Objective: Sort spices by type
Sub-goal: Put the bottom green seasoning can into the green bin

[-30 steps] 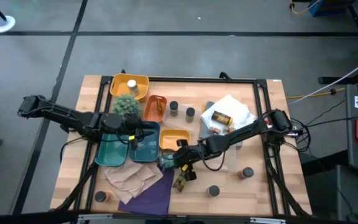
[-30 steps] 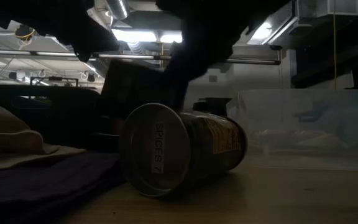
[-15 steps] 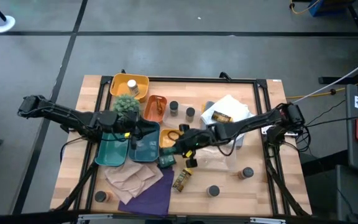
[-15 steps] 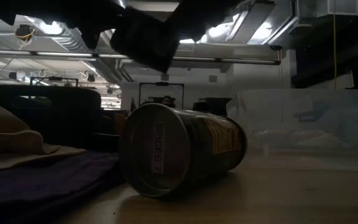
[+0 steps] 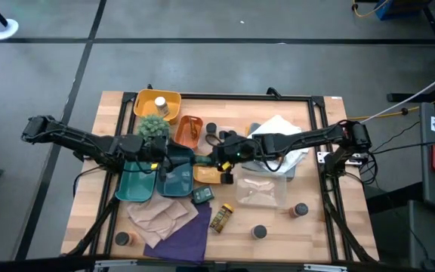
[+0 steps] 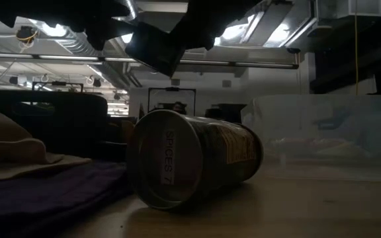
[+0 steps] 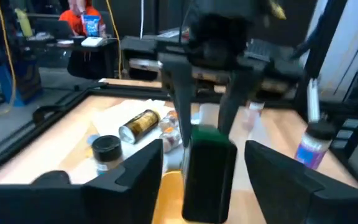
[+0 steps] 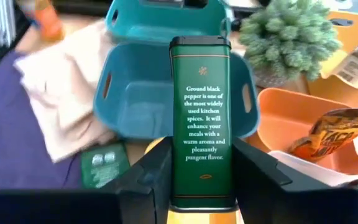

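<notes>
We carry a tall green rectangular pepper tin (image 8: 201, 118) pinched between the fingers of our right gripper (image 5: 219, 157), held in the air above the yellow-orange tray (image 5: 211, 171) beside the teal plastic trays (image 5: 174, 175). Our left gripper (image 5: 178, 157) faces it just beside, jaws spread apart. The risk we see: the two grippers sit close enough to knock together, or a mistimed release could tip the tin off the tray's rim. Whether the left fingers already touch the tin is hard to tell.
</notes>
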Available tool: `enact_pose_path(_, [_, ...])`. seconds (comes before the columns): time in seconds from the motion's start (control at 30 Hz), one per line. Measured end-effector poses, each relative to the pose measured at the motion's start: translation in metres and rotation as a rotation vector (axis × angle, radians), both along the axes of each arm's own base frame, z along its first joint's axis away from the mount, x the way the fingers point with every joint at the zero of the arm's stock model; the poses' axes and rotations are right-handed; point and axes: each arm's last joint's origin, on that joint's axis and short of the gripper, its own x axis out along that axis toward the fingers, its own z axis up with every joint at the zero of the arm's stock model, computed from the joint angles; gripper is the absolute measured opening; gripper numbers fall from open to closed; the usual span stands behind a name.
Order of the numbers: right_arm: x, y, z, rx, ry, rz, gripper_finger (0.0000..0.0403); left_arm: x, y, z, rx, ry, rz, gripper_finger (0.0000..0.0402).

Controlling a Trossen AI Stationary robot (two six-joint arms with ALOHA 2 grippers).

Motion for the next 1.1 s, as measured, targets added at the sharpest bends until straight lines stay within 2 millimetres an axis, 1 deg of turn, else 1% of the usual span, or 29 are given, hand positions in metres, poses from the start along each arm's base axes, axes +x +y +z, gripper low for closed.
enact_pose_path(0.1, [0.0001, -0.0037, -0.0003, 0.003, 0.004, -0.011, 0.0136, -0.0005, 0.0010, -0.0026, 0.037, 0.030, 0.027, 0.0228])
enact_pose_path(0.23, [0.0005, -0.0035, 0.0003, 0.004, -0.003, -0.011, 0.0127, -0.0009, 0.0020, -0.0043, 0.047, 0.048, 0.062, 0.0235])
enact_pose_path(0.47, [0.0031, -0.0034, 0.0043, 0.012, -0.053, -0.023, 0.0137, -0.0004, 0.0019, -0.0064, 0.037, 0.064, 0.063, 0.0234])
enact_pose_path(0.63, [0.0031, -0.0043, 0.0037, -0.013, -0.051, -0.056, 0.0129, 0.0018, 0.0016, -0.0088, 0.038, 0.076, 0.065, 0.0234])
enact_pose_path(0.87, [0.0027, -0.0053, 0.0029, -0.032, -0.044, -0.073, 0.0135, 0.0022, 0.0014, -0.0099, 0.037, 0.084, 0.061, 0.0233])
enact_pose_path(1.1, [0.0025, -0.0070, 0.0028, -0.058, -0.042, -0.114, 0.0131, 0.0022, 0.0014, -0.0098, 0.037, 0.083, 0.061, 0.0233])
